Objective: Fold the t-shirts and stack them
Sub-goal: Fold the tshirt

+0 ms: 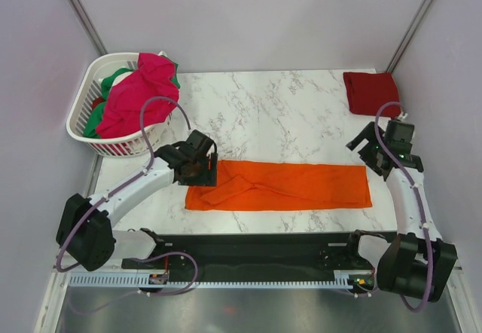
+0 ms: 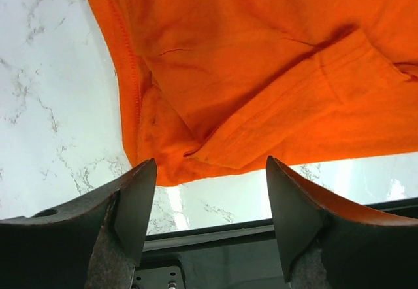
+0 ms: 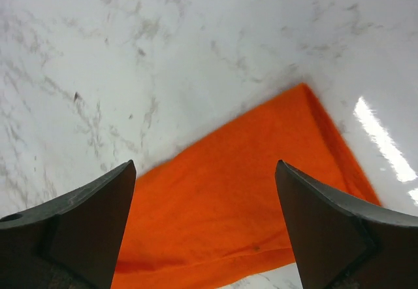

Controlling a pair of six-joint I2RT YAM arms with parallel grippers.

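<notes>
Lying as a long strip on the bench [image 1: 271, 107], the orange t-shirt [image 1: 294, 186] has the left gripper [image 1: 205, 172] over its left end, jaws apart, and the right gripper [image 1: 369, 157] over its right end, likewise spread.

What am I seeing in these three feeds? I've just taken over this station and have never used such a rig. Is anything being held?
The top picture looks down from above and behind two robot arms bolted at the near table edge. The other two pictures come from a camera on each wrist; the dark wedges at the bottom are that gripper's own fingers.

On the marble table lies an orange t-shirt, folded into a long strip. A folded dark red t-shirt sits at the far right corner. A white basket at the far left holds a magenta-pink t-shirt and a green one.

The left gripper is over the strip's left end, the right gripper over its right end. Both are open, holding nothing.
</notes>
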